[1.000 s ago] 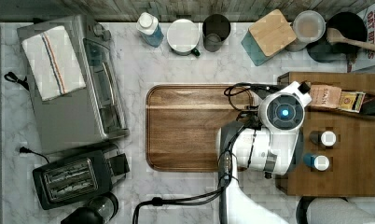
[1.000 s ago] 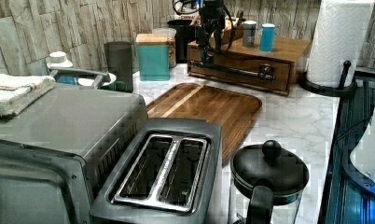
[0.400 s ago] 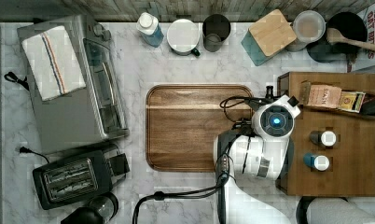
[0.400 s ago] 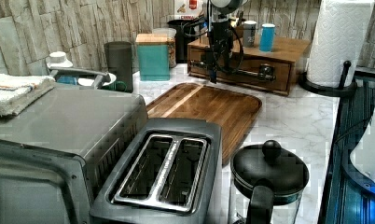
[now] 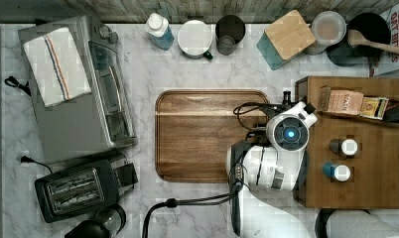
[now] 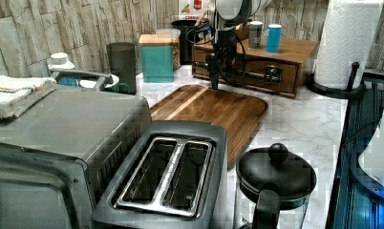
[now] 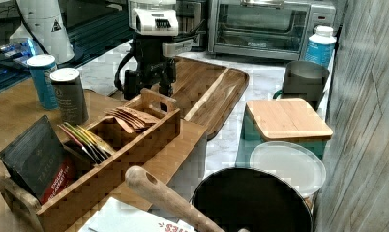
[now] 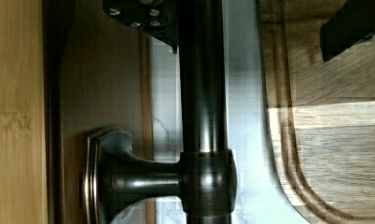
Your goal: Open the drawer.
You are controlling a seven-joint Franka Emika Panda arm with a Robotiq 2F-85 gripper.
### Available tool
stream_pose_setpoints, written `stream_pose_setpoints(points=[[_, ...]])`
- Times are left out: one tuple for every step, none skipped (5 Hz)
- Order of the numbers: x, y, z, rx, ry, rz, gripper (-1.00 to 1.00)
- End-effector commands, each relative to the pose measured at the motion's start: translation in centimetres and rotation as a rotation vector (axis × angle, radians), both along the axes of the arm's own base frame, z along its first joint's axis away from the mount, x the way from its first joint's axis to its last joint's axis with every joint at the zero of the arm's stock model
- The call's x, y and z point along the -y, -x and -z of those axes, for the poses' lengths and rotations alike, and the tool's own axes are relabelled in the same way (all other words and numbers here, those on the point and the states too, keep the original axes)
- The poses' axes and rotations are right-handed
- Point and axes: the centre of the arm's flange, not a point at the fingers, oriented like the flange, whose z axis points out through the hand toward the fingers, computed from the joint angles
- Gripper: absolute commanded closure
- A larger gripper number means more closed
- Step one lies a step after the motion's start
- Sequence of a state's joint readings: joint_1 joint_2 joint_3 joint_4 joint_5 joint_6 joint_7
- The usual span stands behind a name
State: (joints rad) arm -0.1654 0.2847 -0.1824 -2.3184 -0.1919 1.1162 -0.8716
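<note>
I have the tool straddling the drawer's bar handle, fingers spread, not yet pinching; the drawer looks closed, pull remains.

**Occlusions and cut-offs, current moment**

Top view: the white arm body covers the front of the medium-brown wooden drawer; the drawer face is not visible from above. The white paper towel roll is cut by the lower edge.

Left view: the black gripper crosses the long black bar handle, hiding part of it. Contact cannot be judged here.

Wrist view: the handle runs out of frame at both ends; one mount is visible. Two fingers are cropped by the frame edge, so their spacing relative to the bar is unclear.

Right view: the drawer front is hidden behind the cabinet top.
</note>
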Motion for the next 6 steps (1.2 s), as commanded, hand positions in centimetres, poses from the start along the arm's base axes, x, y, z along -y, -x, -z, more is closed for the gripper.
stream_pose_setpoints(points=[[0.5, -0.7, -0.3, -0.045, -0.046, -0.011, -1.0], [-2.0, -1.7, 0.2, -0.094, -0.105, -0.063, -1.0], [-5.1, -2.0, 1.2, -0.112, -0.172, -0.08, -1.0], [-9.5, -0.2, 1.5, -0.089, -0.175, -0.095, -1.0], [-13.1, 0.2, 2.3, -0.124, -0.206, -0.105, -1.0], [-17.0, 1.0, 2.1, -0.105, -0.193, -0.124, -1.0]])
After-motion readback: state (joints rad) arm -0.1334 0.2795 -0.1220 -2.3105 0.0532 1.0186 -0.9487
